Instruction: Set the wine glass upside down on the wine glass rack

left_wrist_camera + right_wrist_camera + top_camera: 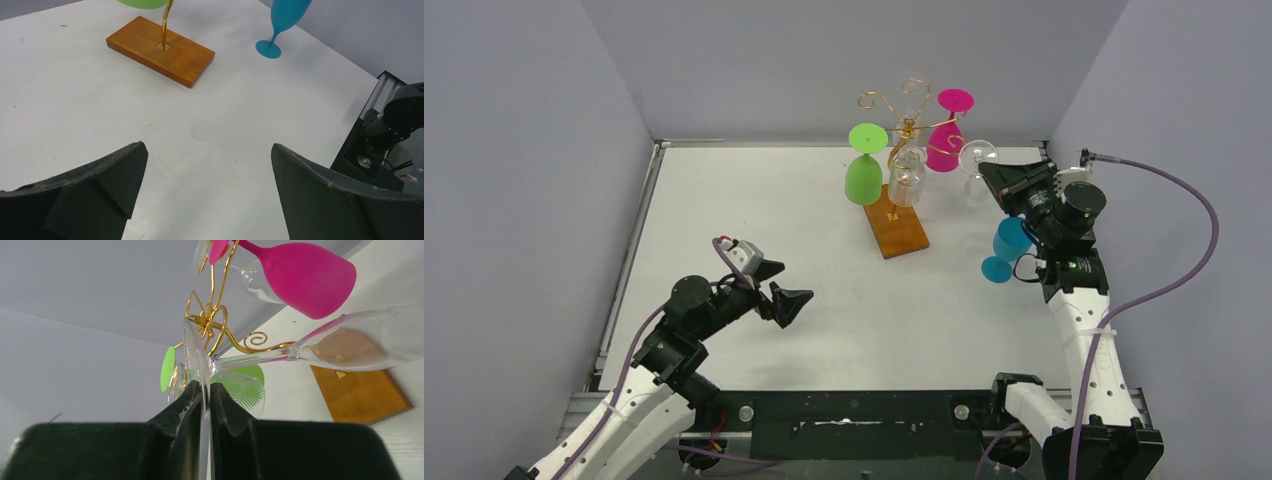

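The right gripper [205, 389] is pressing its fingers together on the thin edge of the foot of a clear wine glass [357, 342]. It is holding the glass off the table just beside the wine glass rack [215, 322], on the rack's right side in the top view. The glass is showing as plain and see-through, with a flat round foot, a slim stem and a rounded bowl. In the right wrist view its bowl is pointing much the same way as the bowl of the hanging pink glass [305, 275]. The rack's wooden base [360, 392] is tinting that bowl brown. One curled wire arm is crossing the stem, and whether they are touching cannot be told.

The left gripper [208, 146] is hovering well above the table [724, 220], fingers spread wide with nothing between them, well apart from the rack.

There is one rack, a gold wire stand with spiral arms rising from one rectangular orange-brown base. One green glass [864, 170] and one pink glass are hanging on it upside down. One blue glass [285, 12] is standing upright on the table near the right arm.

The clear glasses on the rack are proving hard to count. One hanging clear glass [907, 178] is showing below the centre, and a fainter outline is sitting near the top. The left wrist view is cutting off the tops of the blue and green glasses.
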You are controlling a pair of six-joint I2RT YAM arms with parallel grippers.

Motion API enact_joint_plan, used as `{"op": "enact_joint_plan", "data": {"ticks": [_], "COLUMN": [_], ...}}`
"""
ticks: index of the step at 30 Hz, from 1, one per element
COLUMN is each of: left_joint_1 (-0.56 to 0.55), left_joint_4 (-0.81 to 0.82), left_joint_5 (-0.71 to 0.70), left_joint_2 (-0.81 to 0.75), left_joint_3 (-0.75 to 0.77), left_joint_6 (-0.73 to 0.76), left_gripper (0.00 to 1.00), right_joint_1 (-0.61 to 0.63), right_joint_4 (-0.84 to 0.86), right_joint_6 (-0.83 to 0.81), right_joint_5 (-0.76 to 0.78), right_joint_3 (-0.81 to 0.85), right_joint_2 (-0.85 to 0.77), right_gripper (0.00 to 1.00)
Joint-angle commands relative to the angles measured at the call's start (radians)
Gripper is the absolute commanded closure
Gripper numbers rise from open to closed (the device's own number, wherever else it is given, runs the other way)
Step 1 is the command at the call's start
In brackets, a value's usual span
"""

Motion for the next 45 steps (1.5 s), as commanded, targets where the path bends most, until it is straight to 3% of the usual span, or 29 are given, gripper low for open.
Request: {"op": "enact_joint_plan", "data": {"ticks": [1,16,26,45], "left_joint_1": [-0.002,-0.002,-0.003,-0.002], "left_joint_4": [0.015,0.011,0.011,0.013], "left_joint_5": [0.014,0.016,0.014,0.028], "left_joint_2": [-0.007,-0.013,-0.011,-0.015], "left_joint_3": [0.008,0.005,0.005,0.001], "left_joint_6": [0.019,0.024,0.025,0.034], "left_gripper": [0.02,0.02,0.02,0.02], "right_joint_1": [-0.01,-0.009,-0.002,0.08], "right_joint_4": [0.162,0.228,0.285,0.252], "right_joint_6": [0.048,0.059,0.1,0.046], "right_joint_5": [0.024,-0.015,-0.051,-0.071], "right_joint_3": [0.091,0.192,0.173,0.258], "right_joint_2": [0.041,0.19,0.227,0.306], "right_gripper": [1.0,1.0,1.0,1.0]}}
